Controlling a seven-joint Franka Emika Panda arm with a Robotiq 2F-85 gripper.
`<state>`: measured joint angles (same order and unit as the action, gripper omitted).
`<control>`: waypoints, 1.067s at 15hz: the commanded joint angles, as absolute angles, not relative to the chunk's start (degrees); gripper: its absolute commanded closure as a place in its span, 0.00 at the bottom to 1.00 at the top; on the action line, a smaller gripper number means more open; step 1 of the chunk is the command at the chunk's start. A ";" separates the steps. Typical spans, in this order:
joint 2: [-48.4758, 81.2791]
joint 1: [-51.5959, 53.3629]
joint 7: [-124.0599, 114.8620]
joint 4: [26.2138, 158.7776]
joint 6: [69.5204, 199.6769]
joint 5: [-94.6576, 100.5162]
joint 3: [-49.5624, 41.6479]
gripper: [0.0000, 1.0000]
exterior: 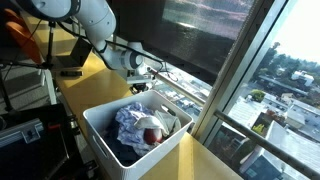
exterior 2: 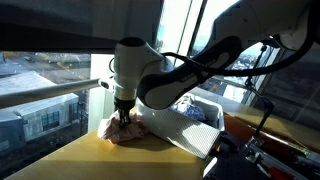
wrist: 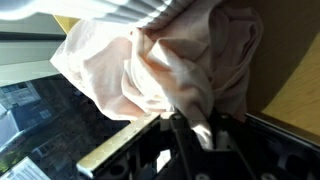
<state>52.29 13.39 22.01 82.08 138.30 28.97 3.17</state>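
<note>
Fingers [wrist: 181, 133] sit clenched on a fold of the pale pink cloth [wrist: 170, 70], pinch at the bottom centre of the wrist view. Cloth is directly under and ahead of the tips, not off to a side. It's a crumpled heap with no clean long axis; in an exterior view it [exterior 2: 135, 132] spreads a bit wider along the desk [exterior 2: 90, 162] edge than across it. Heap lies on the desk between the window and the white laundry basket [exterior 2: 200, 135], just beside the basket wall. Only one arm [exterior 2: 165, 80], coming straight down on it.

Wrist view shows the fold between the tips; neither exterior view resolves that. In an exterior view the basket [exterior: 100, 132] hides the cloth, but shows clothes [exterior: 135, 125] piled inside.
</note>
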 commanded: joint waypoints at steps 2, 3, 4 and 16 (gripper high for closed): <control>37.78 11.47 20.89 97.77 138.28 24.38 5.50 1.00; 35.00 11.26 20.56 100.58 138.72 23.64 5.86 0.97; 31.99 11.00 20.30 103.35 138.87 22.73 6.37 0.98; 0.30 5.55 20.79 113.42 137.11 10.52 6.39 0.97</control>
